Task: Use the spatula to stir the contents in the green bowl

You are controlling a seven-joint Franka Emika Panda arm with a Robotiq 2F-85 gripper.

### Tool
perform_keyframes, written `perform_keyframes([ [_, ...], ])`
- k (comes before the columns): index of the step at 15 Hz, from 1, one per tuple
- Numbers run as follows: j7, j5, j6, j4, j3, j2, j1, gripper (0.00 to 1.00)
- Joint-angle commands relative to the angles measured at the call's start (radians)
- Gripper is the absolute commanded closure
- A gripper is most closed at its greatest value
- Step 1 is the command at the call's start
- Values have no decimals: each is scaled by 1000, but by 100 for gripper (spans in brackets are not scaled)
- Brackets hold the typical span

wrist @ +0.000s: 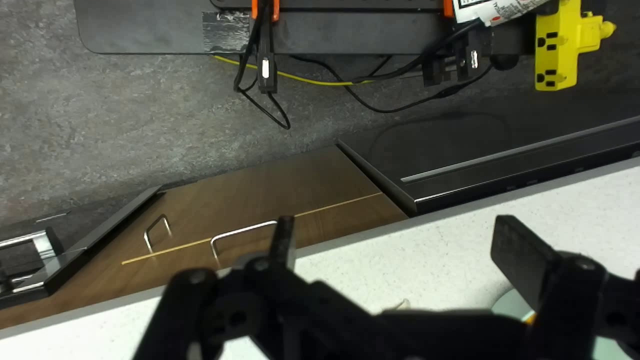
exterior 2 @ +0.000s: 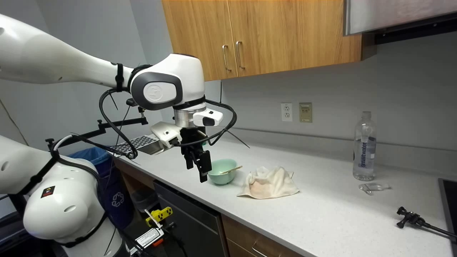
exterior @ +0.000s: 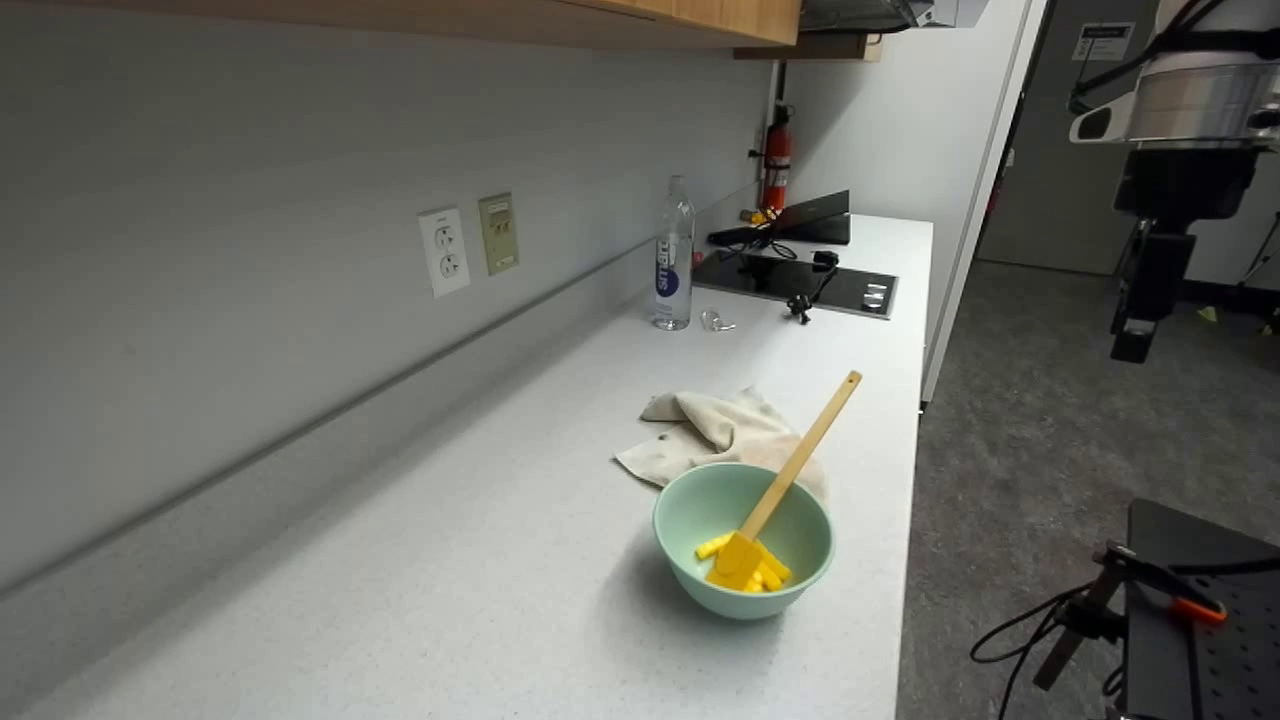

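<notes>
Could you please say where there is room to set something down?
Bare counter lies between the green bowl and the wall, and between the cloth and the bottle. It is crowded around bowl, spatula and cloth, and where black gear meets the cooktop.

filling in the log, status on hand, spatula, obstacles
Hand open, empty. Spatula leaning in green bowl with yellow pieces. Cloth beside bowl, apparently not in the way.

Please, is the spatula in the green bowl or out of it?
The spatula is in: its yellow head lies among yellow pieces inside the green bowl, while its wooden handle slants up and out.
</notes>
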Motion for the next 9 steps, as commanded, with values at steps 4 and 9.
perform_keyframes([
  [4, 5, -21, 3, -5, -7, 1, -12, 0],
  [9, 16, 65, 71, -3, -16, 23, 23, 0],
])
